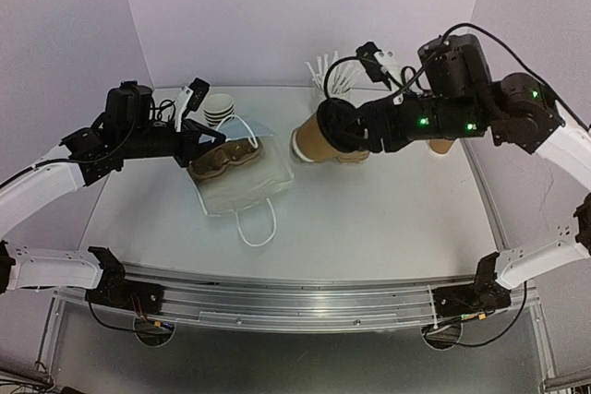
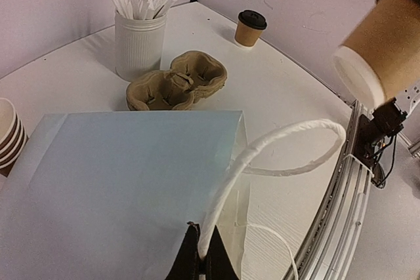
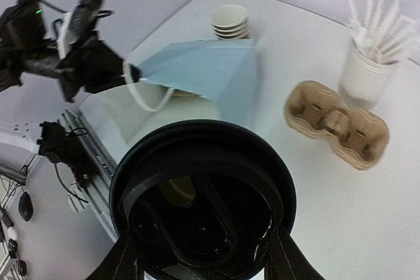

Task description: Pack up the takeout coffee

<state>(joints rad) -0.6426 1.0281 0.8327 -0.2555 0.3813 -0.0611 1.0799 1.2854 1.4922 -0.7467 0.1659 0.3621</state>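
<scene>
My right gripper (image 1: pixel 340 128) is shut on a brown paper cup (image 1: pixel 319 140) with a black lid (image 3: pixel 197 181). It holds the cup on its side in the air, base pointing left. In the right wrist view its fingers (image 3: pixel 283 260) flank the lid. The cup also shows in the left wrist view (image 2: pixel 387 37). My left gripper (image 1: pixel 211 138) is shut on the handle (image 2: pixel 289 142) of the white paper bag (image 2: pixel 118 188) and lifts its upper side. A tan pulp carrier (image 2: pixel 177 83) lies empty beside the stick cup. Another tan carrier (image 1: pixel 226 156) shows at the bag by my left gripper.
A second lidded brown cup (image 2: pixel 251 27) stands at the far right, behind my right arm. A stack of open cups (image 1: pixel 219 110) sits behind the bag. The white cup of sticks (image 1: pixel 328 76) stands at the back. A metal rail (image 1: pixel 295 297) runs along the near edge.
</scene>
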